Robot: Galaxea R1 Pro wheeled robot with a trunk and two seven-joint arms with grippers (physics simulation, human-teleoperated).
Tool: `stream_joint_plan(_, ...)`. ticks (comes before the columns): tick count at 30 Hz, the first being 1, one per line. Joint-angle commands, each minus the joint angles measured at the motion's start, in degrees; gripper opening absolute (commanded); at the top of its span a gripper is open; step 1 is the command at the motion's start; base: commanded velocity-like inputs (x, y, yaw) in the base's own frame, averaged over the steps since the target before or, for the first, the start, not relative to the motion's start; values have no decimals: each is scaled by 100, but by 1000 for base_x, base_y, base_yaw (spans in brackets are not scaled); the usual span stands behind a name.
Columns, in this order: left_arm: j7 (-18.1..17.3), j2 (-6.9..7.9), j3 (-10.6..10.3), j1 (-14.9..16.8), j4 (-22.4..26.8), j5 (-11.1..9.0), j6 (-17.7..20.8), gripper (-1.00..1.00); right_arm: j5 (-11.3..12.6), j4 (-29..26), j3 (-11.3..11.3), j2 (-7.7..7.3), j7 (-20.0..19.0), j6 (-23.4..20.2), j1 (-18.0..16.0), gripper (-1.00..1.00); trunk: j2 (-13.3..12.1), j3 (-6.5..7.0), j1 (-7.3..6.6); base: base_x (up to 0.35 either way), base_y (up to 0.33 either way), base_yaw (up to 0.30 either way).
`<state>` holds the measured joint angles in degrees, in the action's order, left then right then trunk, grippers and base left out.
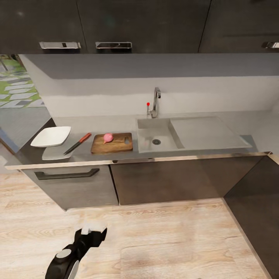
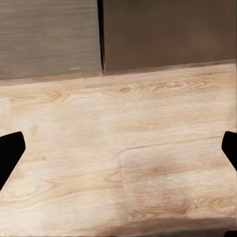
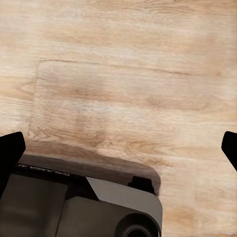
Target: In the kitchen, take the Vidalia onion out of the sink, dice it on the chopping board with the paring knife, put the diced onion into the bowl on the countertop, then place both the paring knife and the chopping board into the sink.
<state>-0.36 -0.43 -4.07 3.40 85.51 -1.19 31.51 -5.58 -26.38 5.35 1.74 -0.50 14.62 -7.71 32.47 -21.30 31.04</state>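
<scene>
While I'm parked back on the wood floor point(image 1: 162, 236), the grey tabletop point(image 1: 116, 124) runs across the head view under dark upper cabinets point(image 1: 139, 23). The Vidalia onion point(image 1: 108, 137) sits on the chopping board point(image 1: 116, 145), near its back edge. The paring knife point(image 1: 77, 143) lies just beside the board at its 9 o'clock, and the bowl point(image 1: 50, 136) is further that way. The sink point(image 1: 155, 135) is at the board's 3 o'clock, tap point(image 1: 155, 101) behind it. My left gripper point(image 1: 93, 232) hangs low over the floor, fingertips point(image 2: 10, 153) spread wide, holding nothing. The right gripper point(image 3: 118, 148) is wide too, above the robot's base point(image 3: 84, 202).
</scene>
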Motion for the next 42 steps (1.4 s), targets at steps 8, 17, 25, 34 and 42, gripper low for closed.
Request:
stream_joint_plan(8, 39, -9, 10, -1143, -668, -16, -2199, 100, -58, -7, -16, 2, -5, 197, -3, 100, 7, -7, 2, 0, 0, 0)
stream_joint_plan(17, 38, -38, 598, -1964, -815, -166, -3373, 100, -64, -70, -16, -4, -8, 602, -3, 100, 7, -7, 2, 0, 0, 0)
stream_joint_plan(25, 30, -55, 700, -2084, -1192, -523, -3521, 100, -68, -119, -10, -8, -9, 618, -3, 100, 7, -7, 2, 0, 0, 0)
stream_joint_plan(34, 16, -19, 722, -2089, -1592, -634, -3523, 100, -66, -102, -10, -7, -3, 621, -3, 100, 7, -7, 2, 0, 0, 0)
stream_joint_plan(42, 17, -19, 731, -2081, -1831, -645, -3520, 100, -66, -52, -15, -7, -3, 621, -3, 100, 7, 34, 2, 0, 0, 0)
